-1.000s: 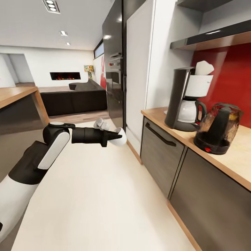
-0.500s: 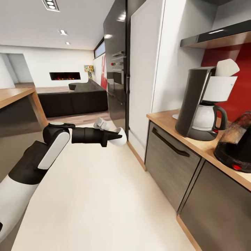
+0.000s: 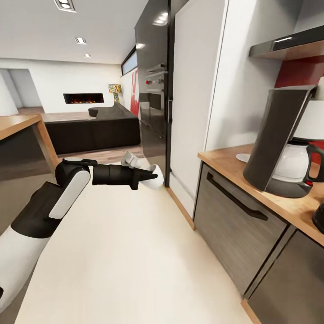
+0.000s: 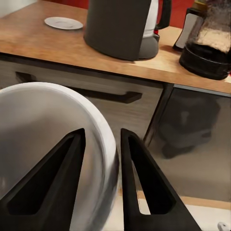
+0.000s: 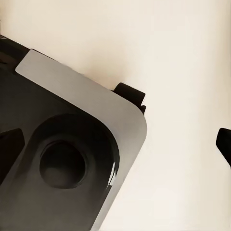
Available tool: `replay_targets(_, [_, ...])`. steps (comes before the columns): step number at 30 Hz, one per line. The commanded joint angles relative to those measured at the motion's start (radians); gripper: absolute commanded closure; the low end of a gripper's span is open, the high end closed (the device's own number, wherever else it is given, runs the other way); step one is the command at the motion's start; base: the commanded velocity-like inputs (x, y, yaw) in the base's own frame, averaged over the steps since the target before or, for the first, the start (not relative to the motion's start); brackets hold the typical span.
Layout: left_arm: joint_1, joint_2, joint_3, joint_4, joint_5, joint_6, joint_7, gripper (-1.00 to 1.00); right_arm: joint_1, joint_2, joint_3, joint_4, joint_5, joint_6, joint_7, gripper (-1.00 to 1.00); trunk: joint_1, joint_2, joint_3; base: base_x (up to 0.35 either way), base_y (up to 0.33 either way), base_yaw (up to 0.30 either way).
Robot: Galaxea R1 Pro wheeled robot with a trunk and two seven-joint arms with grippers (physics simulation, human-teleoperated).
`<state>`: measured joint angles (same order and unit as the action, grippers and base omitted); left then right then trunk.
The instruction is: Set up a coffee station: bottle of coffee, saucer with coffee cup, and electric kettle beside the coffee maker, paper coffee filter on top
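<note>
The left jaws clamp the rim of the white cup; the right jaws' state cannot be told. The saucer lies on the kitchen counter beside the coffee maker.

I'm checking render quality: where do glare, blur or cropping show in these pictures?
Head view: ceiling lights glare on the glossy shelf; the coffee maker is cropped at the edge. Left wrist view: the cup looms blurred between the fingers; the kettle looks grainy.
</note>
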<state>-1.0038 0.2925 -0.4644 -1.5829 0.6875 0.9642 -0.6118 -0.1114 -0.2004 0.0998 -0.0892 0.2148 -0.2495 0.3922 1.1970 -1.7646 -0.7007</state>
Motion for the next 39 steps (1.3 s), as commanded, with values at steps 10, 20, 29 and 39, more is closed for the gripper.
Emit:
replay_targets(10, [-0.001, 0.0, 0.0, 0.0, 0.001, 0.004, -0.002, 1.0, -0.001, -0.001, 0.008, 0.0, 0.001, -0.005, -0.001, -1.0, 0.0, 0.0, -0.001, 0.322, 0.125, 0.0])
replay_targets(20, [-0.001, 0.0, 0.0, 0.0, 0.001, 0.004, -0.002, 1.0, -0.001, -0.001, 0.008, 0.0, 0.001, -0.005, -0.001, -1.0, 0.0, 0.0, -0.001, 0.322, 0.124, 0.0])
replay_targets(29, [-0.001, 0.0, 0.0, 0.0, 0.001, 0.004, -0.002, 1.0, -0.001, -0.001, 0.008, 0.0, 0.001, -0.005, -0.001, -1.0, 0.0, 0.0, -0.001, 0.322, 0.123, -0.022])
replay_targets(39, [-0.001, 0.003, 0.001, 0.0, 0.001, 0.004, -0.002, 1.0, -0.001, -0.001, 0.009, 0.0, 0.001, -0.004, -0.001, -1.0, 0.0, 0.0, -0.001, 0.178, 0.048, -0.22])
